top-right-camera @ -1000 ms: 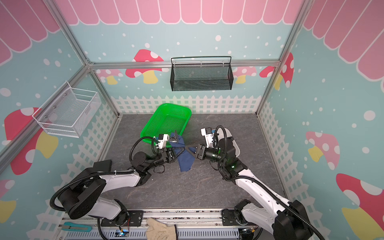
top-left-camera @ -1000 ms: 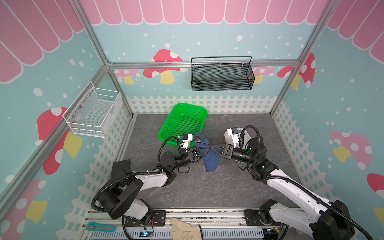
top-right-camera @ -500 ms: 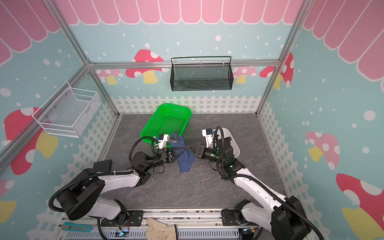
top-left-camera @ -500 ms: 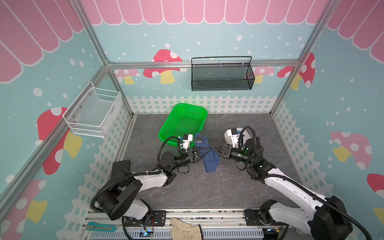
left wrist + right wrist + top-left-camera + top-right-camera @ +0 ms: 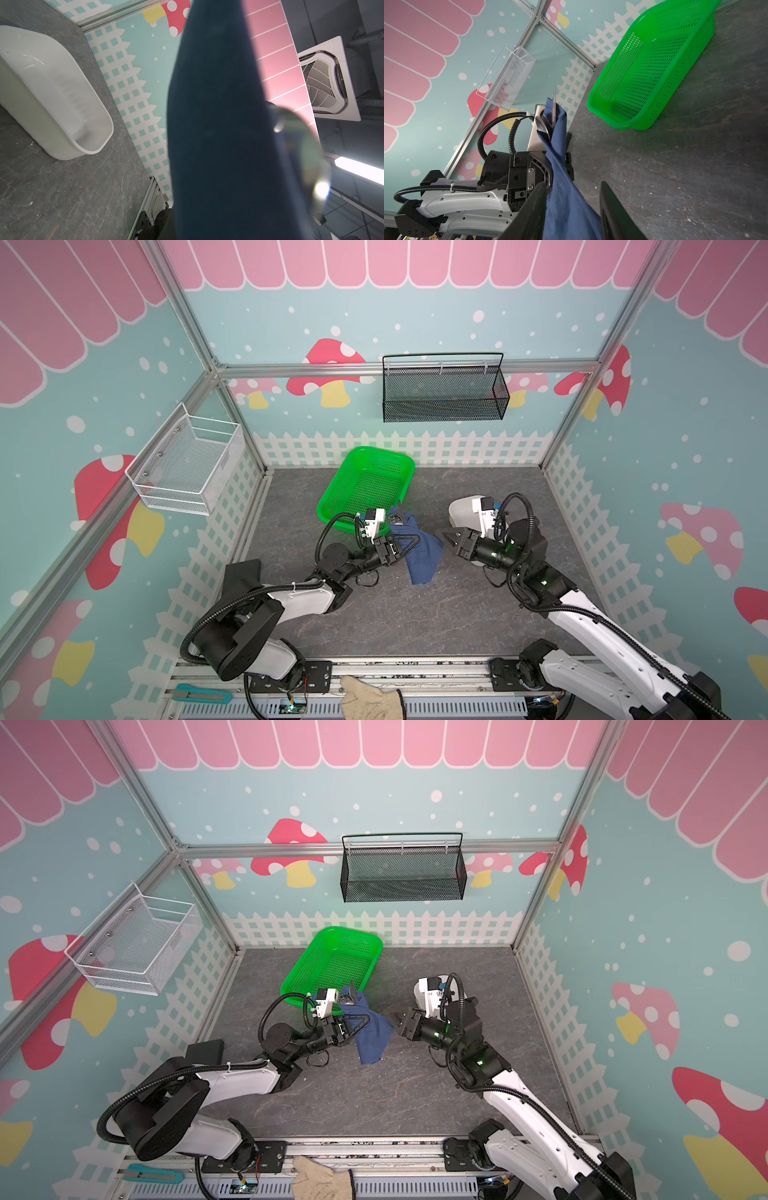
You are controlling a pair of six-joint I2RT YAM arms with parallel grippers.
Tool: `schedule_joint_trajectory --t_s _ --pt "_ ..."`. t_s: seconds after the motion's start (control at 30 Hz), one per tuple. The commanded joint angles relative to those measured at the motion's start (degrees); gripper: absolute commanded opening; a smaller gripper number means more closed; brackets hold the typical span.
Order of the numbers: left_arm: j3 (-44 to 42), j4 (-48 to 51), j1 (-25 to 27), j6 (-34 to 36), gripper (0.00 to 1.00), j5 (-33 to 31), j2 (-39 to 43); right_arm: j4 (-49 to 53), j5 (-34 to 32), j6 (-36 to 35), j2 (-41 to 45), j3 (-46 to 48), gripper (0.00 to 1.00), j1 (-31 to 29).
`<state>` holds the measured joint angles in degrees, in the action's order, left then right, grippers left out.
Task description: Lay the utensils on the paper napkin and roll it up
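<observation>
The left gripper (image 5: 409,540) is clamped on the paper napkin (image 5: 420,556), which is gathered into a long, loose navy bundle around the utensils (image 5: 397,518), just off the near corner of the green basket (image 5: 376,450). In both top views the bundle's long axis runs on a slant, from the utensils' heads near the basket to the napkin's free end, which points toward the front edge of the table (image 5: 415,622); whether that end touches the table cannot be told. Seen from the right wrist, the bundle (image 5: 560,149) stands close to upright in the left gripper's closed jaws, with the bowl of the spoon (image 5: 542,124) and the thin edge of the fork (image 5: 554,101) sticking out of its upper end. The right gripper (image 5: 441,536) faces it from the opposite side with its jaws apart, its two dark fingers (image 5: 533,207) on either side of the napkin's lower part in that view; in a top view its tip (image 5: 392,1017) sits just beside the napkin's edge, and contact cannot be made out. The napkin (image 5: 218,124) fills the middle of the left wrist view. A white tub (image 5: 463,508) stands behind the right gripper, and a beige glove (image 5: 374,701) lies on the front rail.
</observation>
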<state>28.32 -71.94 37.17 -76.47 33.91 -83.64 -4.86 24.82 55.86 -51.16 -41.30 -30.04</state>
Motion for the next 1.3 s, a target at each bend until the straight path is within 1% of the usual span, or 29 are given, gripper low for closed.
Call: schedule_joint_trajectory --t_s 0.0,0.13,0.23,0.47,0.67,0.93,1.2,1.27 --pt "1.31 -0.98 -0.17 1.19 0.06 -1.39 2.16 5.21 -1.57 -4.40 2.83 -3.13 0.45 0.16" --pt "1.56 -0.33 -0.25 1.52 0.06 -1.61 2.23 7.40 6.83 -7.57 0.96 -6.91 0.42 0.13" --pt "1.95 -0.24 -0.24 1.54 0.05 -1.61 2.12 8.48 9.82 -8.36 -1.22 -7.61 0.41 -0.51" --pt "2.19 0.22 -0.20 1.47 0.05 -1.59 2.25 11.10 9.31 -11.13 -5.96 -9.53 0.41 -3.64" --pt "2.54 0.95 -0.25 1.51 0.05 -1.48 2.75 13.86 8.34 -13.21 -8.40 -10.79 0.43 -3.92" --pt "2.86 1.32 -0.23 1.50 0.06 -1.39 3.21 12.52 12.77 -13.68 -10.05 -9.98 0.45 -4.68" --pt "2.72 1.81 -0.25 1.50 0.06 -1.52 3.91 12.17 11.79 -14.01 -10.37 -9.27 0.46 -5.02" --pt "2.66 1.81 -0.21 1.53 0.06 -1.56 3.98 11.49 12.83 -13.86 -10.40 -9.02 0.46 -4.98"
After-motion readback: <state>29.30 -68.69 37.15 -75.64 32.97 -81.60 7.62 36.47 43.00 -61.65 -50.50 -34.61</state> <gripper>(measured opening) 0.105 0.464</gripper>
